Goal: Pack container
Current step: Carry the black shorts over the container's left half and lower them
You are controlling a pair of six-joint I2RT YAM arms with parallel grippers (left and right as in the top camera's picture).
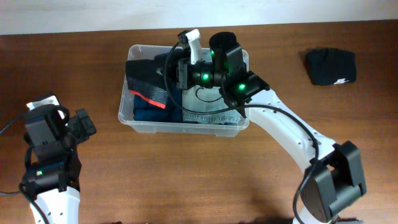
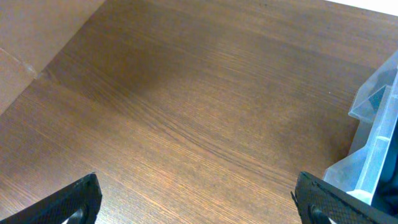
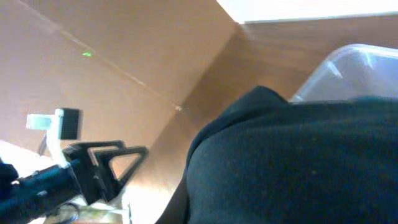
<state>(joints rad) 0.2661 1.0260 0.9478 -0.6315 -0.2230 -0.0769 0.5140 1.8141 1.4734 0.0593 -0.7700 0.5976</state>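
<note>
Count: one container (image 1: 186,127), a clear plastic bin, set mid-worktop (image 1: 186,180). Two sets of fingers, both mine.

Inside the bin I can tell two fabrics apart: a dark blue cloth (image 1: 146,112) and a pale piece (image 1: 205,107). One loose black garment (image 1: 331,65) lies on the worktop well to the right of my right fingers, apart from the bin.

Right fingers (image 1: 182,70): over the bin's back half, gripping a black garment with a red-orange band. They are closed tight. From the wrist, black cloth fills the view and hides the tips. The bin's rounded rim shows just beyond the cloth.

Left fingers (image 2: 196,186): spread wide with nothing between them. The bin's corner sits to the right of the right-hand tip, near it but not touching.

Room: bare worktop lies under, ahead and left of the left fingers. The right fingers are well above the bin walls.
</note>
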